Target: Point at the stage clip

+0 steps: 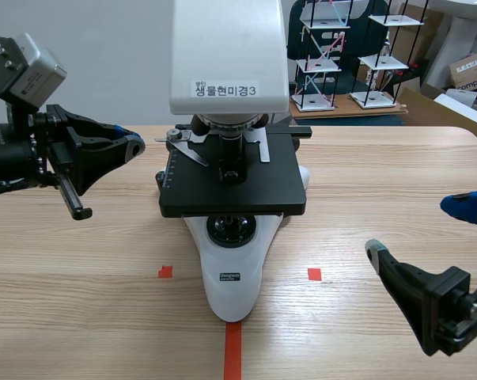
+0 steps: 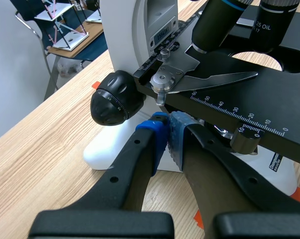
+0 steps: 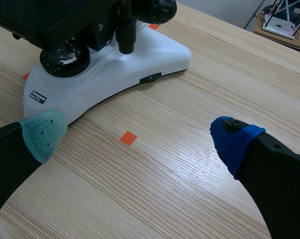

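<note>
Stage clip [image 2: 214, 79] at stage [image 2: 269, 114] edge, above left tool [image 2: 168, 132].

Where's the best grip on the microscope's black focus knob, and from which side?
Grip the focus knob across its round rim, fingers on opposite sides. Come from the robot's left, along its axis: it juts sideways from the microscope body below the stage edge, so that face is open. The left gripper is nearest but shut; it would need opening first.

Label [image 1: 225, 90] on microscope head [image 1: 229, 47]: "생물현미경3"; objective [image 2: 278, 22]: "25 OIL"; stage scale [image 2: 239, 110]: 60 down to 0 in tens; cardboard box [image 1: 469, 73]: "compu", cut off.
</note>
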Available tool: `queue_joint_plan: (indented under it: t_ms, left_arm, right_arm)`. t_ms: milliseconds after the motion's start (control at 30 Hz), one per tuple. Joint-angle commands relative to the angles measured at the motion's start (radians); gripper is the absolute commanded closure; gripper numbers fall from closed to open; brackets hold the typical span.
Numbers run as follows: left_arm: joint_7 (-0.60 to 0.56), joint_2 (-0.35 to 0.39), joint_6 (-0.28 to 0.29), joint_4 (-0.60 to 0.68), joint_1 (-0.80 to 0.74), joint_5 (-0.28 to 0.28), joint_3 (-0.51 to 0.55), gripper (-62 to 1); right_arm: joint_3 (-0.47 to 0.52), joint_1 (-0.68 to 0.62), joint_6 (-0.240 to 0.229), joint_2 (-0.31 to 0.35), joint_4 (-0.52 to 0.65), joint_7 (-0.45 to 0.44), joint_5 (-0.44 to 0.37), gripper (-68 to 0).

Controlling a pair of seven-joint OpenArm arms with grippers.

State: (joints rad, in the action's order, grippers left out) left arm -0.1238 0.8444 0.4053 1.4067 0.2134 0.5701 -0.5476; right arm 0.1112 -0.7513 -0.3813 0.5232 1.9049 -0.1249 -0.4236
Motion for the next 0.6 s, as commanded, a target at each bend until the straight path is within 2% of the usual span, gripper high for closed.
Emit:
queue_joint_plan:
  t_ms: [0, 300, 567]
  left_arm:
    - [-0.014, -0.002, 0.002, 0.013, 0.005, 0.014, 0.013, -3.4]
    - [-0.017, -0.002, 0.002, 0.013, 0.005, 0.015, 0.013, -3.4]
    - [-0.017, -0.002, 0.002, 0.013, 0.005, 0.040, 0.013, -3.4]
  right_arm:
    - [0.006, 0.003, -0.001, 0.000, 0.015, -0.011, -0.008, -64.2]
    - [0.006, 0.003, -0.001, 0.000, 0.015, -0.011, -0.008, -64.2]
    - [0.006, 0.003, -0.001, 0.000, 0.015, -0.011, -0.008, -64.2]
